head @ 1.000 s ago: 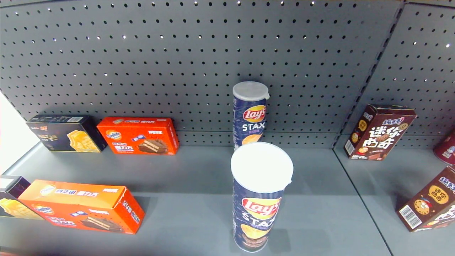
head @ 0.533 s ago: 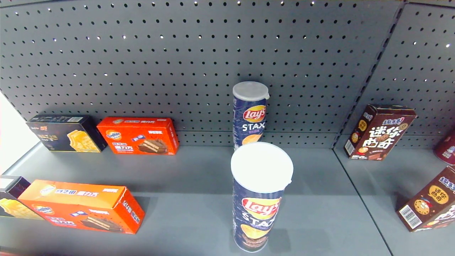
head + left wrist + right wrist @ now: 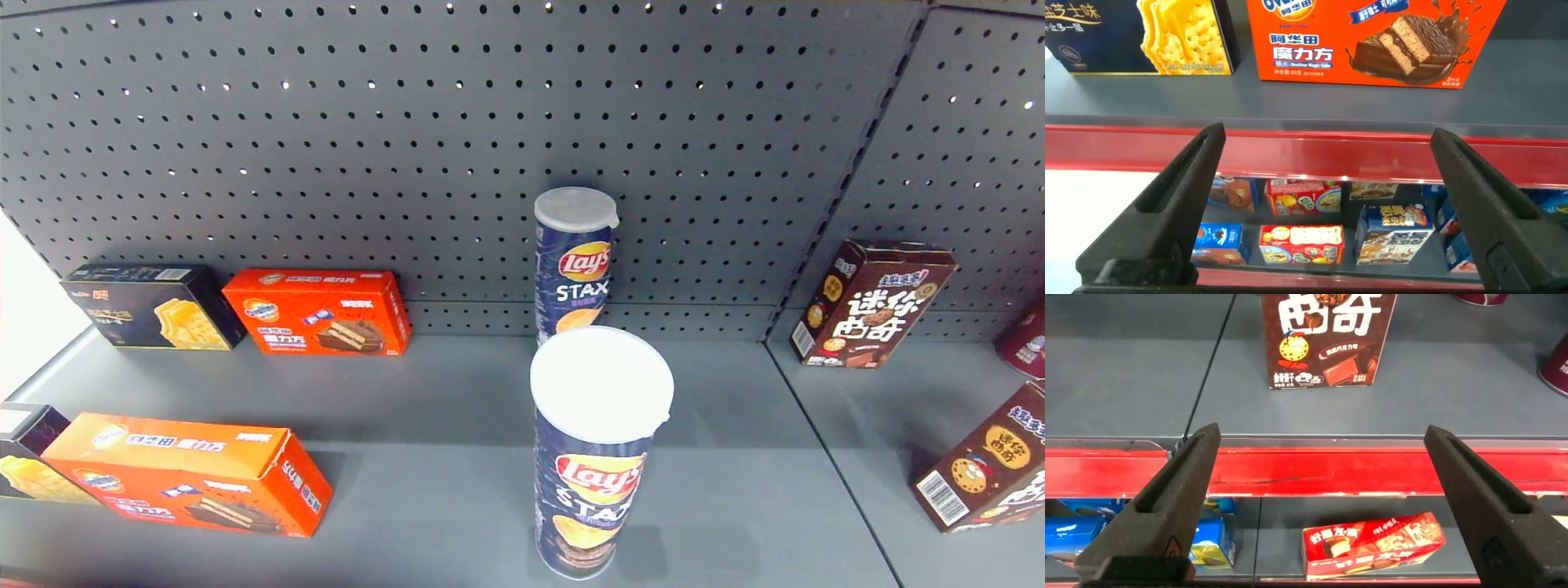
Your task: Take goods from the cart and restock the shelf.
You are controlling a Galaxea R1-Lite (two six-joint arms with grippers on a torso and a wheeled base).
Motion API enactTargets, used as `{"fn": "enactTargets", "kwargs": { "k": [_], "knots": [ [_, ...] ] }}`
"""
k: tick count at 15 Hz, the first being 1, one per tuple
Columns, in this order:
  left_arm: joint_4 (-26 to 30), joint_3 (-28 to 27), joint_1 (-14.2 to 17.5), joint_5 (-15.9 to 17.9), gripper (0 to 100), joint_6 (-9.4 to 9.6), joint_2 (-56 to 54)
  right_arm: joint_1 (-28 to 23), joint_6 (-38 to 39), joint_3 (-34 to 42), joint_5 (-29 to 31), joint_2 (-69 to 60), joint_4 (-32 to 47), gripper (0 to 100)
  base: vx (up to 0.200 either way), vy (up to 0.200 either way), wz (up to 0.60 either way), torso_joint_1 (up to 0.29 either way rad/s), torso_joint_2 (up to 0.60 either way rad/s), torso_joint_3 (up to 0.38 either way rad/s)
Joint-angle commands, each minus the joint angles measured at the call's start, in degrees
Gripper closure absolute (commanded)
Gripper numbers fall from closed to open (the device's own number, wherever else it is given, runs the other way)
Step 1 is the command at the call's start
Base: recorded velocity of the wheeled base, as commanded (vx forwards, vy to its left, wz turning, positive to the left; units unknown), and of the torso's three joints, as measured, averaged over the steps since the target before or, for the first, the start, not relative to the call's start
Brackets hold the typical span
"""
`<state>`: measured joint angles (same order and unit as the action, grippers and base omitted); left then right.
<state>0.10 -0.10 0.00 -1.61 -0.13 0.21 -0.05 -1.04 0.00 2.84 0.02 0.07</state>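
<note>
Shelf [image 3: 457, 408]: smooth grey painted metal deck, straight ahead of the robot, already partly stocked. A perforated back panel [image 3: 408, 122] closes it off behind. A glossy red rail [image 3: 1323, 167] runs along the front lip.

Risk 1: both arms sit low in front of this lip. An arm lifted straight up would probably catch the rail.

Front orange box [image 3: 188, 474]: flat printed carton lying near the left front edge. It is broad and stable, so low concern.

Front chip can [image 3: 596, 457]: tall, narrow cardboard cylinder with a slick wrap and a pale plastic lid, upright near the front edge. The rear can [image 3: 574, 261] stands against the panel.

Risk 2: a nudge from incoming stock would likely tip the front can, and being round it could roll off.

Left gripper [image 3: 1327, 137]: its black, wedge-shaped fingers are spread wide with nothing between them.

Right gripper [image 3: 1323, 431]: likewise spread and empty.
</note>
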Motion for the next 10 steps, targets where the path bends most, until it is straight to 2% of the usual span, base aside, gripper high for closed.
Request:
{"fn": "enactTargets", "kwargs": {
  "k": [1, 10],
  "knots": [
    [0.0, 0.0, 0.0, -0.1, 0, -0.04, 0.0, 0.0, 0.0, 0.0, 0.1, 0.0, 0.0, 0, 0.000, 0.000, 0.00, 0.000, 0.00, 0.000],
    [0.0, 0.0, 0.0, -0.1, 0, -0.13, 0.0, 0.0, 0.0, 0.0, 0.0, 0.0, 0.0, 0, 0.000, 0.000, 0.00, 0.000, 0.00, 0.000]
  ]
}}
